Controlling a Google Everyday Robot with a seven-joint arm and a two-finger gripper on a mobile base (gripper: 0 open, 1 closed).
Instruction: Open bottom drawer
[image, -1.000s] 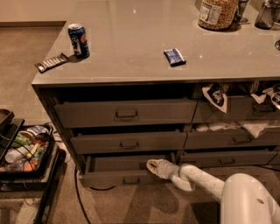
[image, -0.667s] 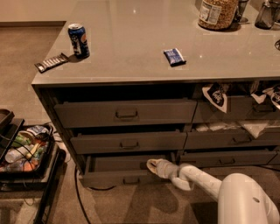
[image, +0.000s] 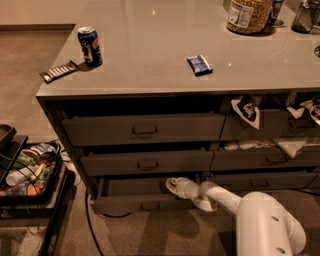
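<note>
my gripper (image: 175, 186) reaches into the bottom drawer (image: 120, 205); i cannot tell how it is set. the drawer stands partly out, so i judge more pulling is left.

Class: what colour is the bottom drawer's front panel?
Dark grey bottom drawer, camera view; the gripper reaches into it.

Single view from high in front of the bench (image: 150, 60), tilted down across its top and onto the drawer fronts, fairly close. Lower right: arm (image: 225, 197) reaching in, claw (image: 172, 185) at the upper edge of the bottom drawer (image: 125, 204).
</note>
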